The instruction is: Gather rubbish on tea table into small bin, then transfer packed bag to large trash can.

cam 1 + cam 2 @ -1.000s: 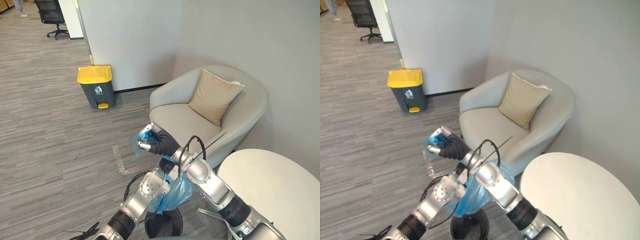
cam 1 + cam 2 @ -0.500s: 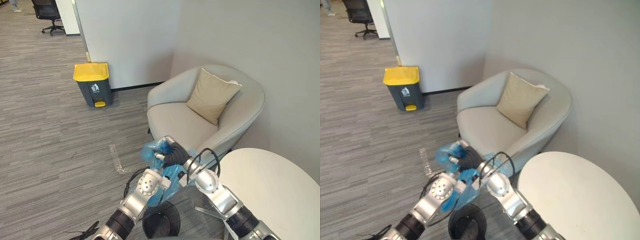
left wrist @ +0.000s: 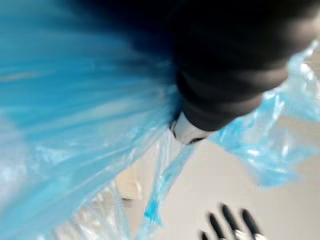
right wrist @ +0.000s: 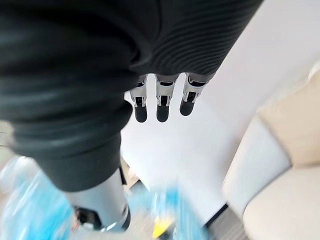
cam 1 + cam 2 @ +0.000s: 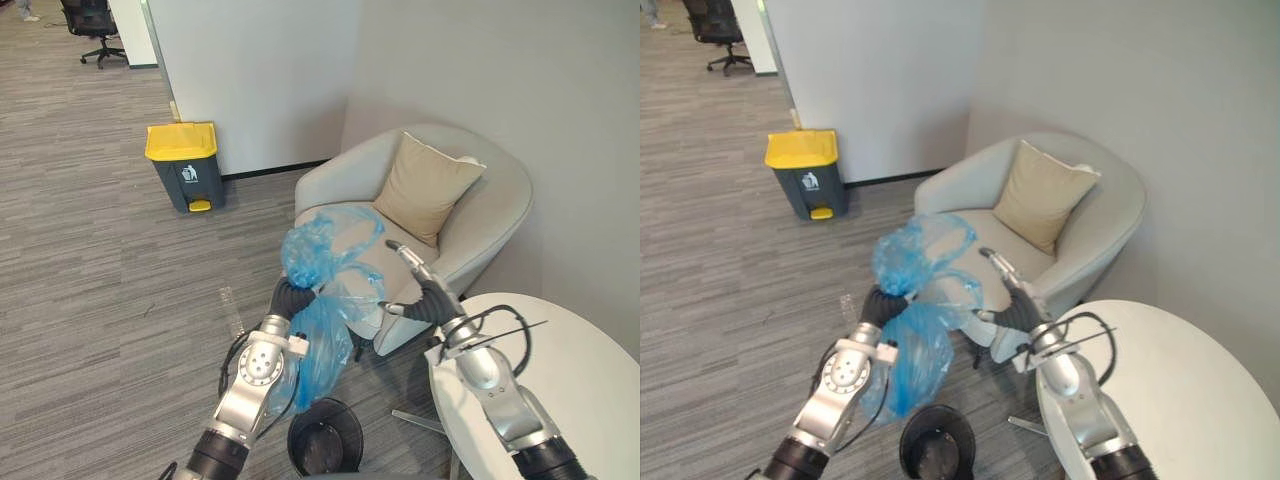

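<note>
A blue plastic bag [image 5: 322,350] hangs above the small black bin [image 5: 296,436], its loose top billowing up in front of the armchair. My left hand [image 5: 288,298] comes in from the lower left and is shut on the blue bag at its neck, with the film wrapped round the dark cover [image 3: 220,65]. To the right of the bag, my right hand [image 5: 412,268] stands apart from it, open, with straight fingers [image 4: 159,105] and nothing in it. The large grey trash can [image 5: 185,165] with a yellow lid stands by the wall at the far left.
A light grey armchair [image 5: 480,200] with a tan cushion [image 5: 425,190] fills the corner just behind the bag. The white round tea table [image 5: 560,360] is at the lower right. Open carpet lies between me and the trash can. An office chair [image 5: 90,20] stands far back.
My right hand has let go of the bag, straightened its fingers and swung away to the right. The bag now hangs from the left hand alone, its top flared upward.
</note>
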Controlling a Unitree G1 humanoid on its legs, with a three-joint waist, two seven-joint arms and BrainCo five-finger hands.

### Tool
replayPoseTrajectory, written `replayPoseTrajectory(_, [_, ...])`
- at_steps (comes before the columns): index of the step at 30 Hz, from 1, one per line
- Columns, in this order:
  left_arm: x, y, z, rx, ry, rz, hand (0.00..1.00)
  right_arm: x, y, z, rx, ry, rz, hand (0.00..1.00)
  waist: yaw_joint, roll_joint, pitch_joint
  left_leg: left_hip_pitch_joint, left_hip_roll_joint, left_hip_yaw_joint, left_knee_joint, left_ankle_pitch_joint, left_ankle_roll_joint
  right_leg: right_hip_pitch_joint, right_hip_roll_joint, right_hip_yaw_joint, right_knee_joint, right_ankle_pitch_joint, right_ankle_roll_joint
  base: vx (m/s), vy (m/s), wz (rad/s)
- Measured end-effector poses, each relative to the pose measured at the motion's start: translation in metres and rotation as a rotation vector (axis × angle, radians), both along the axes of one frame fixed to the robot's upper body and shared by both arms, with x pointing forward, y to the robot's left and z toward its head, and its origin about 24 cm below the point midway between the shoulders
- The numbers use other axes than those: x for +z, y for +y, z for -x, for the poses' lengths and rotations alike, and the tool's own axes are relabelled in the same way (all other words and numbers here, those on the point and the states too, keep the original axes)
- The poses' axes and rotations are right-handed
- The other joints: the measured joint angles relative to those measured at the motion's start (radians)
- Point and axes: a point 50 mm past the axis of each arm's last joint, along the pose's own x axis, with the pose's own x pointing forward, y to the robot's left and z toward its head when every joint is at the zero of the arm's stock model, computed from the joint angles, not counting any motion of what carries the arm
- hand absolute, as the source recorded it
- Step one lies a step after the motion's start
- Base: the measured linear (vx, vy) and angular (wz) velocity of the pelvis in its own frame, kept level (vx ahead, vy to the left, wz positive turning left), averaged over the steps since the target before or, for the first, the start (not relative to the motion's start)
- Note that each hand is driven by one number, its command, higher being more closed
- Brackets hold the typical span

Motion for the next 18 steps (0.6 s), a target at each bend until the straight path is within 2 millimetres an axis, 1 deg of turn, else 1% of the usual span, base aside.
replayPoseTrajectory(3, [-0.006,0.007,0.005,0.027,0.026,0.0,1.0,0.008,-0.007,0.002,-0.033,-0.044,-0.007,0.0,0.0,0.005,0.003,0.001,0.0,0.002,0.0,-0.001,0.001,0.0,0.0,0.001,0.0,0.0,0.001,0.0,0.0,0.0])
replayPoseTrajectory(5, [-0.011,0.019,0.009,0.079,0.049,-0.001,1.0,0.01,-0.02,0.006,-0.102,-0.065,-0.014,0.0,0.0,0.006,0.004,0.001,0.0,0.001,0.0,-0.001,0.0,0.001,0.0,0.0,-0.001,-0.001,0.001,0.0,0.0,0.0])
replayPoseTrajectory(7, [-0.015,0.027,0.013,0.111,0.067,-0.003,1.0,0.007,-0.027,0.01,-0.152,-0.058,-0.043,0.0,0.001,0.008,0.005,0.001,0.0,0.0,0.0,-0.002,-0.001,0.001,0.0,0.0,0.0,-0.002,0.002,0.0,0.0,0.0])
replayPoseTrajectory(8, [-0.019,0.034,0.017,0.138,0.082,-0.003,1.0,0.0,-0.03,0.015,-0.192,-0.039,-0.094,0.0,0.0,0.01,0.006,0.001,0.0,-0.001,0.0,-0.003,0.0,0.001,-0.001,-0.002,0.0,-0.003,0.002,0.0,0.0,0.0])
replayPoseTrajectory(9, [-0.021,0.035,0.019,0.142,0.092,-0.003,1.0,-0.005,-0.03,0.018,-0.211,-0.024,-0.117,0.0,0.0,0.012,0.006,0.001,0.0,-0.001,0.0,-0.003,0.0,0.001,-0.001,-0.002,0.0,-0.004,0.002,0.02,-0.01,0.03])
replayPoseTrajectory(11, [-0.03,0.045,0.03,0.175,0.137,-0.003,1.0,-0.029,-0.028,0.029,-0.262,0.078,-0.244,0.0,-0.001,0.02,0.008,0.0,-0.001,-0.006,0.0,-0.003,0.0,0.002,-0.002,-0.007,0.001,-0.006,0.002,0.02,-0.009,0.05])
replayPoseTrajectory(12, [-0.032,0.046,0.032,0.177,0.147,-0.002,1.0,-0.036,-0.028,0.032,-0.273,0.112,-0.279,0.0,-0.002,0.021,0.008,0.0,-0.001,-0.006,0.0,-0.003,0.0,0.002,-0.003,-0.007,0.001,-0.006,0.002,0.0,0.0,0.0])
replayPoseTrajectory(14, [-0.037,0.05,0.038,0.194,0.173,0.0,1.0,-0.061,-0.028,0.039,-0.315,0.229,-0.369,0.0,-0.002,0.024,0.007,0.0,-0.002,-0.009,0.0,-0.003,0.0,0.002,-0.004,-0.009,0.001,-0.006,0.002,0.0,0.0,0.03])
replayPoseTrajectory(15, [-0.044,0.052,0.044,0.208,0.208,0.017,1.0,-0.086,-0.029,0.049,-0.361,0.348,-0.446,0.0,-0.003,0.024,0.008,0.0,0.003,-0.013,0.0,-0.004,-0.001,0.002,-0.009,-0.012,0.0,-0.006,0.001,-0.01,0.001,0.06])
replayPoseTrajectory(17, [-0.053,0.055,0.048,0.218,0.25,0.021,1.0,-0.104,-0.031,0.057,-0.409,0.431,-0.507,0.0,-0.001,0.029,0.01,0.001,0.001,-0.017,0.0,-0.004,-0.001,0.003,-0.011,-0.018,-0.001,-0.006,0.001,-0.01,0.001,0.06])
replayPoseTrajectory(18, [-0.064,0.059,0.055,0.224,0.303,0.017,1.0,-0.118,-0.032,0.063,-0.45,0.496,-0.564,0.0,-0.002,0.034,0.011,0.001,-0.001,-0.017,0.0,-0.004,-0.002,0.003,-0.012,-0.018,-0.001,-0.006,0.001,0.0,0.0,0.0])
